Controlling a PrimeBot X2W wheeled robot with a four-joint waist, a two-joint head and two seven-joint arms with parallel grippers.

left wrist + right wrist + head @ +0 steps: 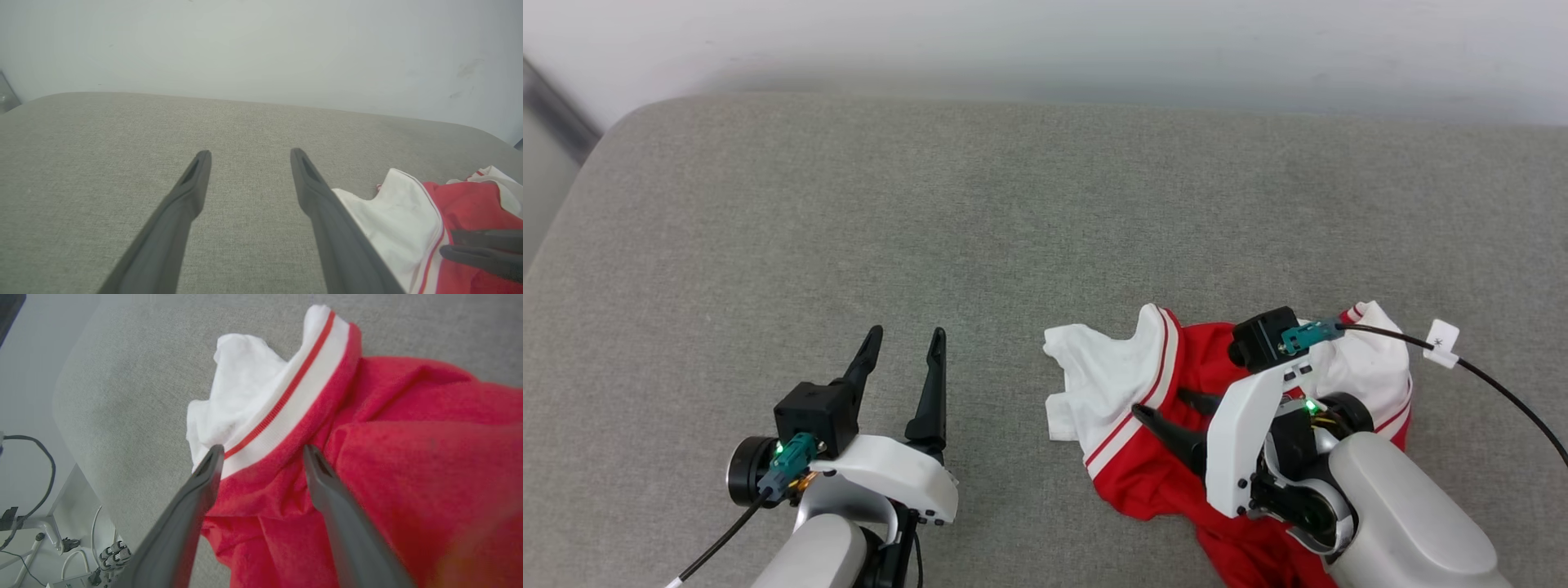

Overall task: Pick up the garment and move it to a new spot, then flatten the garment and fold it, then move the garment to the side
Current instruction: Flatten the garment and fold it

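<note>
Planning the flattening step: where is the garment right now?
In the head view the garment lies crumpled at the grey surface's lower right, under the right gripper.

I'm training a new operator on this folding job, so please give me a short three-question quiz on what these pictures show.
1. Which pincer is over the garment: the left pincer or the right pincer?
2. True or false: the left pincer is shut on a sleeve.
3. The garment lies on the grey cushion: A) spread flat, B) crumpled in a heap, C) neatly folded.
Key: 1. The right pincer. 2. False: it stands open above bare cushion. 3. B.
</note>
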